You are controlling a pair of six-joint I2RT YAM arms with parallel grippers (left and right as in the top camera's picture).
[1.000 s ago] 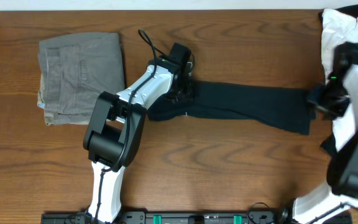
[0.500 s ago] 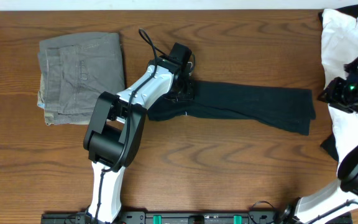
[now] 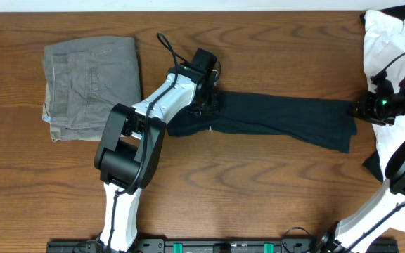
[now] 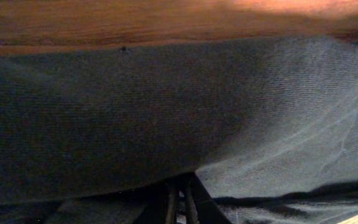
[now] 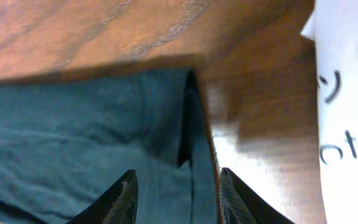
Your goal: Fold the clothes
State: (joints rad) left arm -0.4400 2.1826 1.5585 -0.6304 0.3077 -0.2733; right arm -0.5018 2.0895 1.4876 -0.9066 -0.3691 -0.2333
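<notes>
Two-ended stretch: left pincer [image 3: 207, 100] clamped on shirt [image 3: 280, 119], right pincer [image 5: 178, 180] half-open astride far edge; next, nip, fold across.

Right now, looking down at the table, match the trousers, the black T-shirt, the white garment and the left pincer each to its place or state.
Things:
1. grey-green trousers
2. black T-shirt
3. white garment
4. left pincer

Places or states:
A. clamped shut on fabric
B. bunched at the far right
C. folded, at the far left
D. stretched in a long band across the middle

Pairs: 1-C, 2-D, 3-B, 4-A.
</notes>
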